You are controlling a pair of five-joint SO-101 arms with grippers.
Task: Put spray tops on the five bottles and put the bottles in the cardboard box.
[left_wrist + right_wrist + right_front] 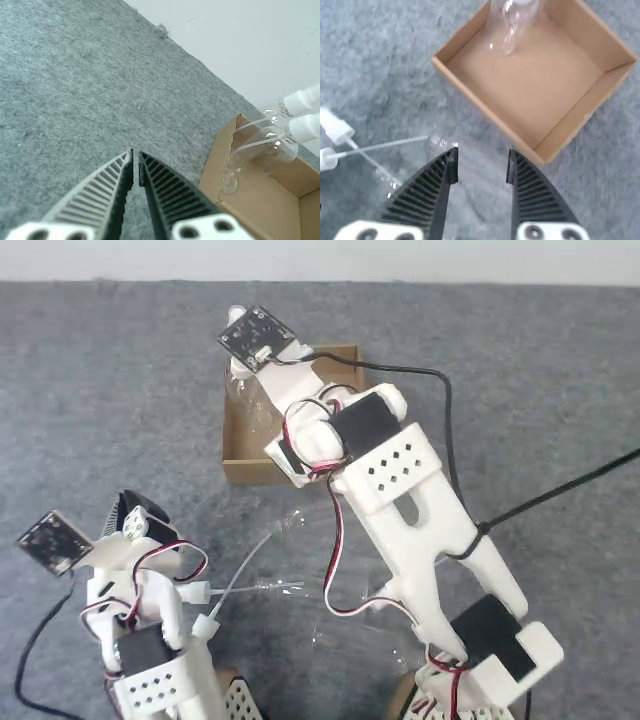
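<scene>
The cardboard box (pixel 232 445) sits at the back centre of the grey carpet, with clear bottles (pixel 243 390) inside. The left wrist view shows two capped bottles (pixel 272 145) leaning in the box (pixel 220 165). My right gripper (pixel 481 155) hangs open above the carpet just in front of the box (pixel 485 112), nothing between its fingers. Below it lies a faint clear bottle (pixel 440 142) with a thin tube leading to white spray tops (pixel 335 129). My left gripper (pixel 135 159) is shut and empty, low at the front left (pixel 130 515). Two spray tops (pixel 203 610) lie beside the left arm.
More clear bottles (pixel 345 615) lie on the carpet between the two arm bases, hard to make out. A black cable (pixel 445 430) runs across the right arm. The carpet meets a white wall (pixel 260 45) behind the box.
</scene>
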